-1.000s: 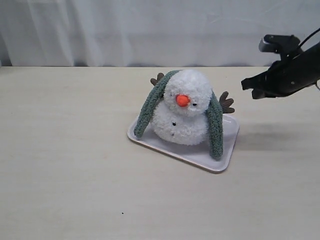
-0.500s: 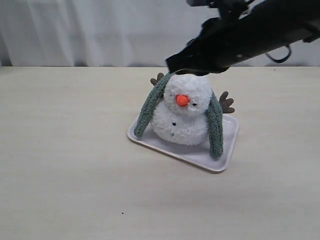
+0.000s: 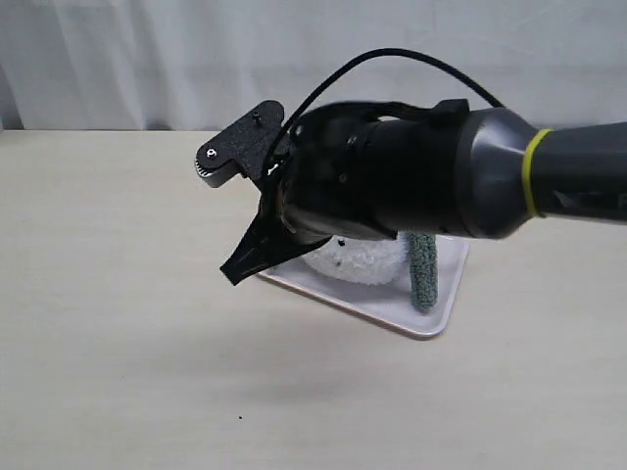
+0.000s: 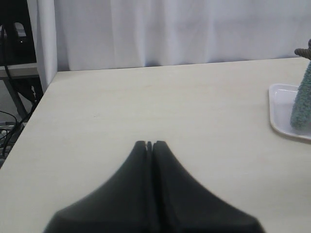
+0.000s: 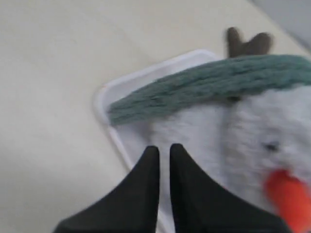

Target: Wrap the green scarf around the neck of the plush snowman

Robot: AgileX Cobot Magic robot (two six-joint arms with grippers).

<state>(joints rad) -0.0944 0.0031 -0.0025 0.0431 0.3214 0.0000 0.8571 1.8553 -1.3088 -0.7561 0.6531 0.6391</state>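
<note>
In the exterior view the right pincer [image 3: 241, 269] is seen low over the worktop [image 3: 118, 323], by the 9 o'clock edge of the tray [image 3: 431, 315]. Its fingers are set almost together on nothing, with only a thin slit shown between them in the right wrist view. The plush snowman [image 3: 358, 259] is seated on the tray at 3 o'clock from the tips, largely hidden behind the right arm [image 3: 441, 176]. The green scarf [image 3: 422, 269] is draped down the snowman's sides, one end hung at its 4 o'clock and the other lying just beyond the tips. The left pincer [image 4: 149, 144] is closed on nothing, well apart from the tray.
</note>
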